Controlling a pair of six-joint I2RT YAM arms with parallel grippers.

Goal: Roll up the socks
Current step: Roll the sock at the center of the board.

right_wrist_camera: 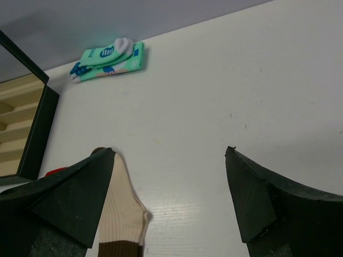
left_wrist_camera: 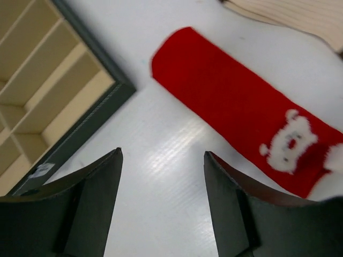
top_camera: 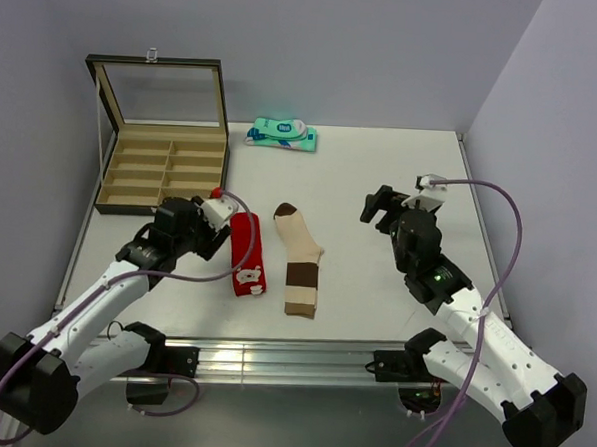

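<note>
Two socks lie flat side by side on the white table (top_camera: 372, 167). The red sock (top_camera: 246, 254) with a white cartoon patch is on the left, and the left wrist view shows this red sock (left_wrist_camera: 230, 101) just ahead and right of the fingers. The beige sock (top_camera: 299, 260) with brown toe and bands lies to its right. My left gripper (top_camera: 215, 241) hovers open beside the red sock's left edge, with only bare table between its fingertips (left_wrist_camera: 162, 152). My right gripper (top_camera: 379, 210) stands open, well right of the beige sock (right_wrist_camera: 122, 214), holding nothing (right_wrist_camera: 169, 150).
An open compartment box (top_camera: 161, 171) with a raised glass lid stands at the back left, its dark corner (left_wrist_camera: 115, 91) close to my left gripper. A teal-and-white pair of folded socks lies at the back centre. Walls close off the back and right.
</note>
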